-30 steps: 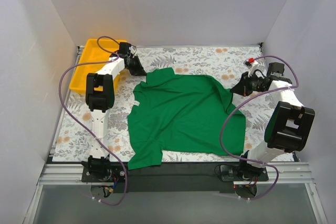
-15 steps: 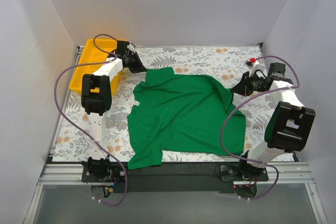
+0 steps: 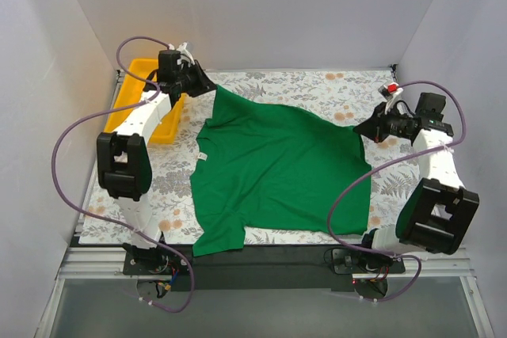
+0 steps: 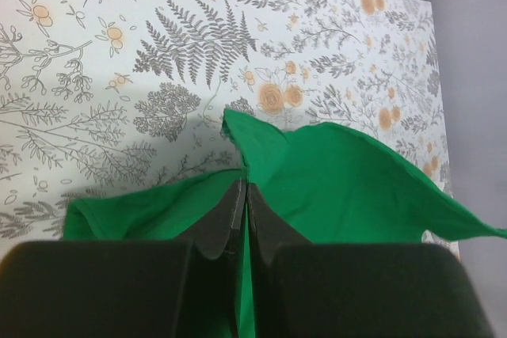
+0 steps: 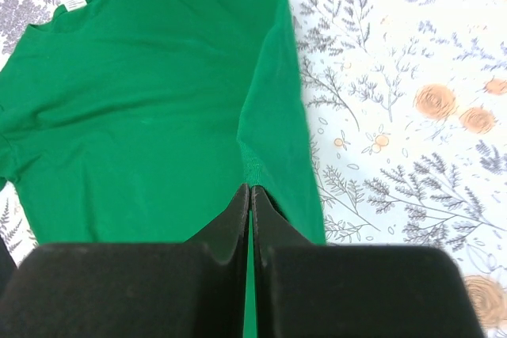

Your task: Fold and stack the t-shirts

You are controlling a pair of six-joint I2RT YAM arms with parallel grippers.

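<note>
a green t-shirt lies spread on the floral worktop, its far edge raised at both ends. the left claw is pinching one end near the yellow tray; the right claw is pinching the other.

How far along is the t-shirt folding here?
Done: nothing folded; the green t-shirt lies spread open, near sleeve out. In hand: the left gripper and right gripper are each shut on its far edge, the left one's corner lifted off the floral table. Left: every fold, then stacking.
</note>
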